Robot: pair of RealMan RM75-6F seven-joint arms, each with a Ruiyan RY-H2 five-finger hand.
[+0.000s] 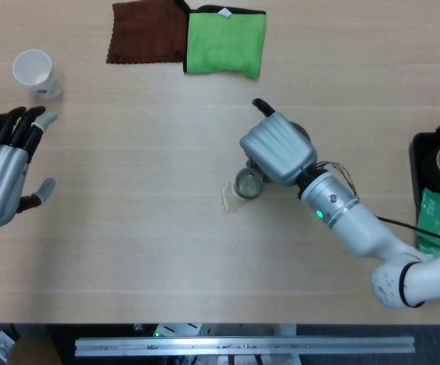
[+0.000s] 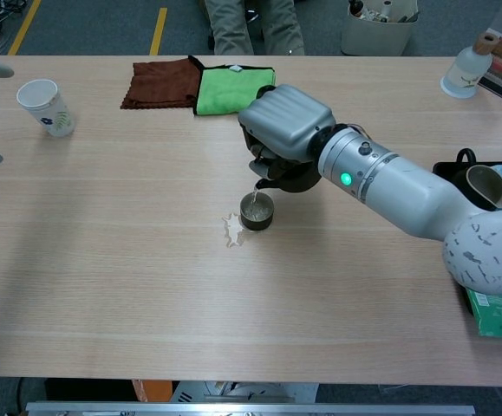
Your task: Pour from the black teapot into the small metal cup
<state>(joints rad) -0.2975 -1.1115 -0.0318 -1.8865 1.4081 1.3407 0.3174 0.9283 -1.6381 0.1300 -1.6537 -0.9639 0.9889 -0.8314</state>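
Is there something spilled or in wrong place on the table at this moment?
Yes. A small puddle lies on the table just left of the small metal cup, touching its base. The right hand holds the black teapot tilted over the cup, so some liquid likely missed it.

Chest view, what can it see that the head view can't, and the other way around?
Only the chest view shows the black teapot under the right hand, its spout over the small metal cup, plus a bottle far back. Only the head view shows the whole left hand, open, holding nothing. Both show the cup, the puddle, the paper cup and the cloths.
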